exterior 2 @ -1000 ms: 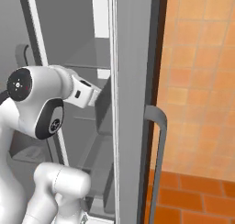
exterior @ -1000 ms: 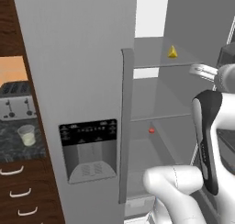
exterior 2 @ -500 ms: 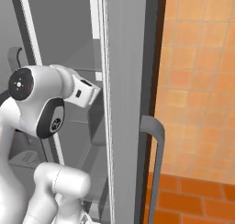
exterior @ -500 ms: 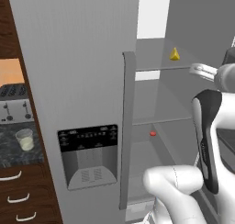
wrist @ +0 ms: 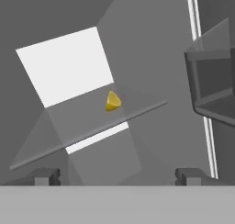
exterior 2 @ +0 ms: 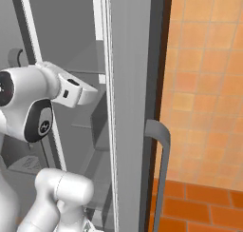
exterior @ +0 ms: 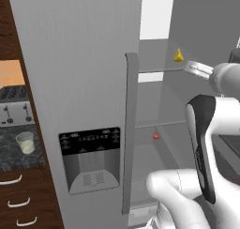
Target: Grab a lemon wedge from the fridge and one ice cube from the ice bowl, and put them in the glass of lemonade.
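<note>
Lemon wedge [wrist: 112, 101], tiny yellow piece on clear glass fridge shelf [wrist: 92, 131], now nearer and more central after base shift. Two-finger gripper [wrist: 118, 176] spread wide, empty, short of wedge. Reach-in next, probably.

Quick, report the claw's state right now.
Claw: open, holding nothing; lemon wedge sits ahead on the fridge shelf.

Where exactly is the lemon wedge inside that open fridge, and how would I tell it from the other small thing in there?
Look into the open compartment of the tall grey fridge, to the right of its long vertical handle. The lemon wedge sits on the upper glass shelf, a tiny yellow pointed piece. The small red object lies two levels lower.
</note>
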Tool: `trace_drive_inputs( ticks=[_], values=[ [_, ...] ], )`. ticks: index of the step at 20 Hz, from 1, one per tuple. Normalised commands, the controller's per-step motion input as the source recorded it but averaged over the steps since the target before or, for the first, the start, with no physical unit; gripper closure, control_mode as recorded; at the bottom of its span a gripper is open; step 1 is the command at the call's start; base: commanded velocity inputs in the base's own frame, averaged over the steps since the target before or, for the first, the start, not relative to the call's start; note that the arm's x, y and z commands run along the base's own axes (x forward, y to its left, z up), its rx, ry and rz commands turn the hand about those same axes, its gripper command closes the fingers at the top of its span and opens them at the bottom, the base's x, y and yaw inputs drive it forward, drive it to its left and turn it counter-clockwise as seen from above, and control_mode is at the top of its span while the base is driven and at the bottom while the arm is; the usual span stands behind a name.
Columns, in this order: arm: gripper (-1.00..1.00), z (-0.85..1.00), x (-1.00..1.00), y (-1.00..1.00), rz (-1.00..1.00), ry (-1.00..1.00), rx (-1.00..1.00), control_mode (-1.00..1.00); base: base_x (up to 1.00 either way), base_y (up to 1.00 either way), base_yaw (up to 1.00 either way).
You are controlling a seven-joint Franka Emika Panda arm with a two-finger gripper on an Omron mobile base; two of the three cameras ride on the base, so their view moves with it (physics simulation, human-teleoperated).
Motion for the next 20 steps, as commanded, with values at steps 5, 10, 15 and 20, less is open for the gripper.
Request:
trace_drive_inputs(
  ticks=[5,10,15,20],
  values=[
    [-1.00,0.63,0.28,-0.14,0.10,0.19,0.01,-1.00,0.00,0.00,0.00],
    [-1.00,0.41,0.67,-0.38,0.17,0.39,0.00,-1.00,0.00,0.00,0.00],
    [-1.00,-0.51,0.57,-0.02,0.07,0.23,0.00,-1.00,0.00,0.00,0.00],
    [-1.00,-0.28,0.77,0.06,0.00,0.08,-0.10,-1.00,0.00,0.00,0.00]
  ],
)
